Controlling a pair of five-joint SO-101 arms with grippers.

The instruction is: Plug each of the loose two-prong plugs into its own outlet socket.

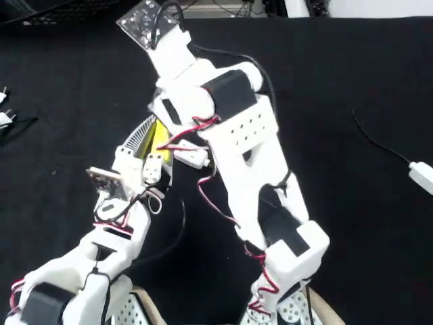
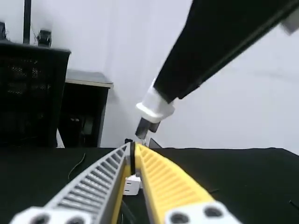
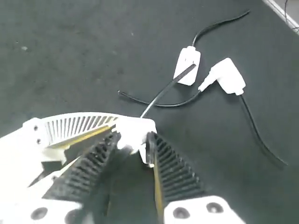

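Right gripper [image 3: 134, 140] is seen closed on a white block [image 3: 133, 128], from which a thin black cord [image 3: 163, 91] leads away. The left gripper [image 2: 131, 148] is held tip to tip against that block, its grey and yellow fingers drawn together to a narrow slit. A white piece is glimpsed in the slit, but whether it is clamped cannot be told.

A plug [image 3: 187, 66] and a second plug [image 3: 225, 78] are laid just beside each other on the black worktop [image 1: 352, 74] near its left edge, their cords crossing. The right arm's links are stretched over the middle of the worktop, and its dark and white parts hang close above the left gripper's fingertips. Red-and-white wires [image 1: 216, 193] are looped beside the block. The widest stretch of worktop is found right of the arms, crossed by a thin cable [image 1: 379, 143] to a white piece [image 1: 421, 176] at the right edge.
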